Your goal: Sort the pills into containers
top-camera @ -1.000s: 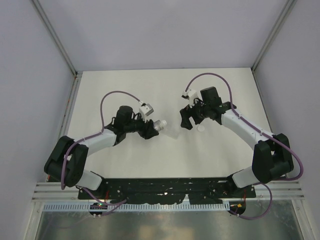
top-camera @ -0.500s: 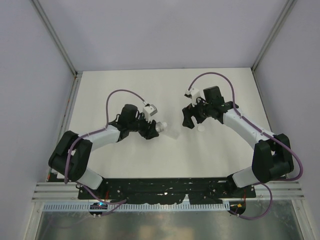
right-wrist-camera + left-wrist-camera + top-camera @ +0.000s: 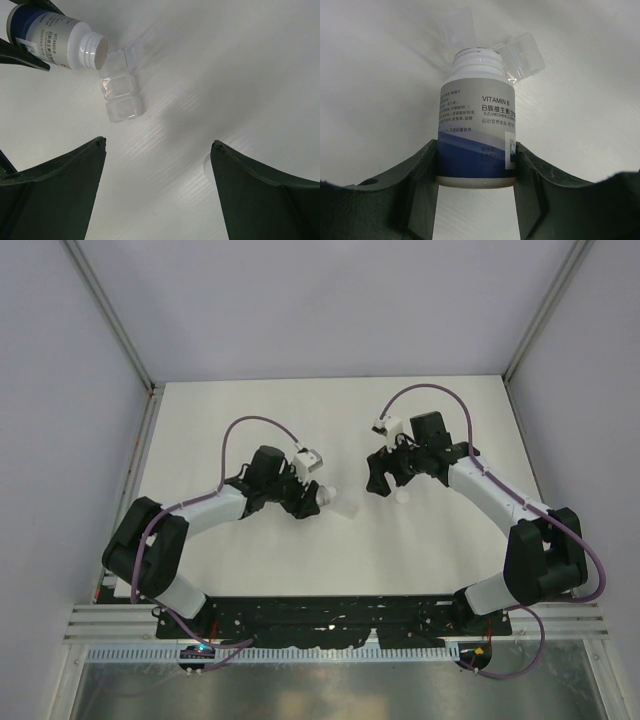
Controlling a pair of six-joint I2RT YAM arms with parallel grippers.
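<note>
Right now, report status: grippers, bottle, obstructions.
Left gripper shut on white blue-labelled vitamin bottle, uncapped, mouth tipped at clear plastic compartment box. Right gripper open, empty. No pills visible, nothing blocking.

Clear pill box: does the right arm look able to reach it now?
Probably yes: the right gripper is open, bare table lies ahead, and only the bottle in the left gripper crowds the clear pill box.

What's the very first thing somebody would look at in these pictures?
Most eyes would land on the vitamin bottle, blue and white with its cap off, squeezed by the left gripper near the middle of the white table. Its open mouth is tipped right at a small clear box with little compartments. The right gripper hangs wide open just beside them, holding nothing.
</note>
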